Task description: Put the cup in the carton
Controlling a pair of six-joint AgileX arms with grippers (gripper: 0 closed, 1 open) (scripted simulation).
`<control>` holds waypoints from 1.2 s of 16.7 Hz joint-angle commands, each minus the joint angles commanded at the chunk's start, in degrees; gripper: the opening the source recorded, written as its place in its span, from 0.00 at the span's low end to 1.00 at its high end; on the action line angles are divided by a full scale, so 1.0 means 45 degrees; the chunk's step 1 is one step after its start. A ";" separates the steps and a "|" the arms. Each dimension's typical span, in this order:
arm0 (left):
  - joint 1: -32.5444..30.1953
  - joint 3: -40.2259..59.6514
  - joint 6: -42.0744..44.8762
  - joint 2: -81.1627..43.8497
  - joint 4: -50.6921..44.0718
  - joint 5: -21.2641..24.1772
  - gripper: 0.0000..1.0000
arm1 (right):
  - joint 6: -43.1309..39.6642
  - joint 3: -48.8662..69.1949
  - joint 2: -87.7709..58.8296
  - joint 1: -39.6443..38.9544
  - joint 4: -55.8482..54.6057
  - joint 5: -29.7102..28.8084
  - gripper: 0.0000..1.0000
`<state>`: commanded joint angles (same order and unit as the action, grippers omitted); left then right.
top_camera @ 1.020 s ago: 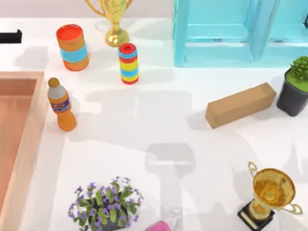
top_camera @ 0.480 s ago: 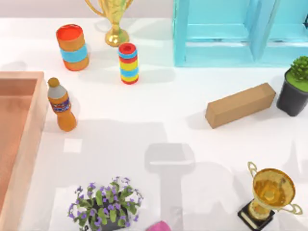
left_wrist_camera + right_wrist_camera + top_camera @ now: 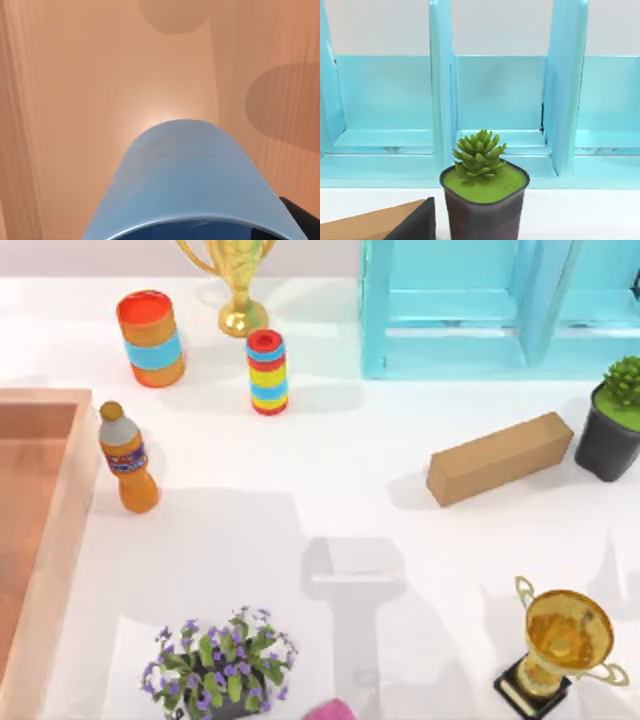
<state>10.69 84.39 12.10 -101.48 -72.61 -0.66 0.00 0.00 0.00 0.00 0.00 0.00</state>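
Over carton (image 3: 75, 75) floor at table's left: cup (image 3: 190, 175) hangs, seemingly in left arm's grasp, fingers hidden. Transport nearly done; lowering, release left. Right arm parked facing crate (image 3: 500, 90); its grip unknowable.

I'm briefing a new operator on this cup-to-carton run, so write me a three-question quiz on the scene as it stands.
1. True or false: in the left wrist view the cup hangs over the carton's salmon floor.
2. Which thing stands closest to the carton's wall in the top view? A) striped can B) orange bottle C) brown block
3. Fill in: the right wrist view faces a potted succulent in front of the turquoise ____.

Key: 1 true; 2 B; 3 crate.
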 joint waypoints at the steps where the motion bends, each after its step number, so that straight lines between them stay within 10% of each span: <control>1: 0.0045 -0.0371 0.0037 -0.0034 0.0446 -0.0015 0.00 | 0.0000 0.0000 0.0000 0.0000 0.0000 0.0000 1.00; 8: 0.0225 -0.1446 0.0207 -0.0158 0.1519 0.0012 0.00 | 0.0000 0.0000 0.0000 0.0000 0.0000 0.0000 1.00; 20: 0.0225 -0.1446 0.0207 -0.0158 0.1519 0.0012 0.90 | 0.0000 0.0000 0.0000 0.0000 0.0000 0.0000 1.00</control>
<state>11.70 77.88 13.03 -102.19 -65.77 -0.60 0.00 0.00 0.00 0.00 0.00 0.00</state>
